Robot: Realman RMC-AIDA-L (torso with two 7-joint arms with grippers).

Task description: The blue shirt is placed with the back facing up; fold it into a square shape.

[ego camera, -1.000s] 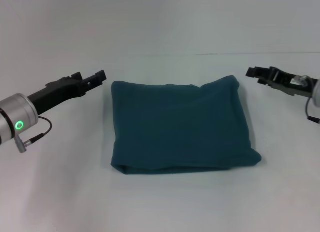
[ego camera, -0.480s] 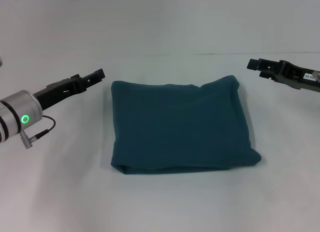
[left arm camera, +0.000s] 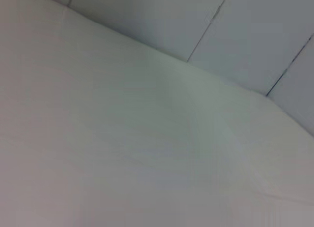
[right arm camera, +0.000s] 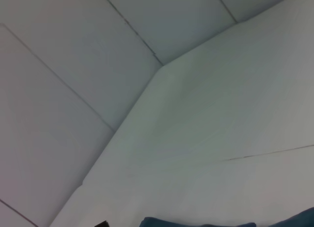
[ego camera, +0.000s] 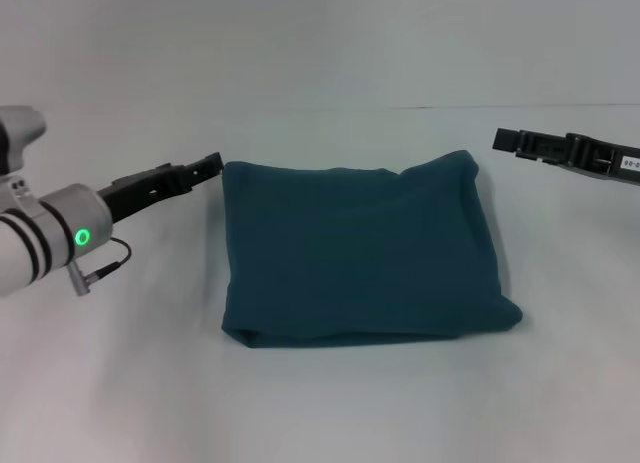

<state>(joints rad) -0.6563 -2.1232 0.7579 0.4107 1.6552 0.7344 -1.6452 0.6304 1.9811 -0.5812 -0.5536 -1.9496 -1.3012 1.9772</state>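
While the blue shirt lies folded square at the tabletop centre, left gripper and right gripper flank it, holding nothing; finger opening cannot be told.

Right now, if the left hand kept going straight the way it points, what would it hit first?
Probably the blue shirt: the left hand points at its far left corner. Height is unclear, so it might pass above.

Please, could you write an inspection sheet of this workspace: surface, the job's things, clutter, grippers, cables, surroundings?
Surface: white table, bare around the cloth.
Job's things: blue shirt, folded into a rough square, plain side up, lying flat.
Clutter: nothing seen.
Grippers: left gripper beside the shirt's far left corner; right gripper off its far right corner; neither holds anything.
Cables: black cable looping at the left wrist.
Surroundings: pale panelled wall.
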